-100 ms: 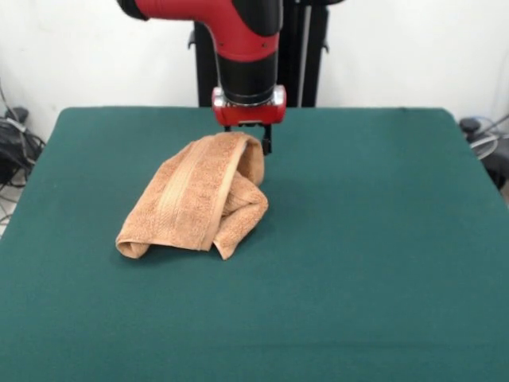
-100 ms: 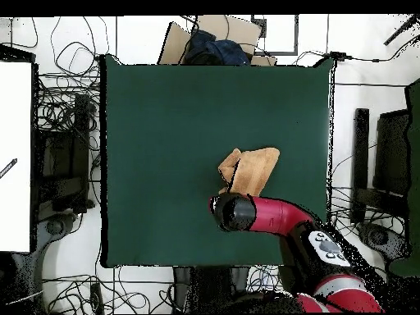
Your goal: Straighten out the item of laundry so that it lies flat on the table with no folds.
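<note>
The item of laundry (image 1: 199,199), an orange-tan towel, is crumpled and folded over itself left of the table's (image 1: 382,239) middle. Its far end is drawn up to a peak under my gripper (image 1: 248,140), which is open over that end; one black fingertip (image 1: 267,143) shows beside the cloth. The rest of the towel slopes down toward the near left, with a woven band running along its length and a fold bulging on the right. From overhead, the towel (image 2: 251,170) lies just beyond the red arm's wrist (image 2: 235,212), which hides the gripper.
The green table (image 2: 164,123) spreads wide on every side of the towel. Cables and black equipment (image 2: 61,164) lie off the table's sides. A cardboard box with dark cloth (image 2: 209,45) sits beyond the far edge in the overhead view.
</note>
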You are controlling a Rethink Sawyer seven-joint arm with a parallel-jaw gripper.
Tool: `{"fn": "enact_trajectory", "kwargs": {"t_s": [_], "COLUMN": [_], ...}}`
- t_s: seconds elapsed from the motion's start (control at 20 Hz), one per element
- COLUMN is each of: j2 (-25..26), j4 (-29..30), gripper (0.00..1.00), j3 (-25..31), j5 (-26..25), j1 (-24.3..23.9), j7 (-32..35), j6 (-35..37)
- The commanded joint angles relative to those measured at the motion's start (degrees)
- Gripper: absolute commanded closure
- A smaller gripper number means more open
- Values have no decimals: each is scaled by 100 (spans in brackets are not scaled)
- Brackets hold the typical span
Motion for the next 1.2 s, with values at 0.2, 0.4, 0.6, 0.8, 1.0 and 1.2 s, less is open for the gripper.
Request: {"fn": "enact_trajectory", "kwargs": {"t_s": [0.2,0.4,0.6,0.8,1.0,1.2], "j2": [208,-243,-788,-1038,-1256,-1342], "j4": [-427,-203,-26,12,44,1], "gripper": [0,0,0,0,0,0], "j3": [560,690,903,1126,1233,1338], "j5": [-192,-30,225,335,379,443], "j1": [-29,-102,-169,-256,-289,-312], "j7": [-39,-101,-210,-274,-248,-203], "j6": [281,643,1290,1744,2036,2310]}}
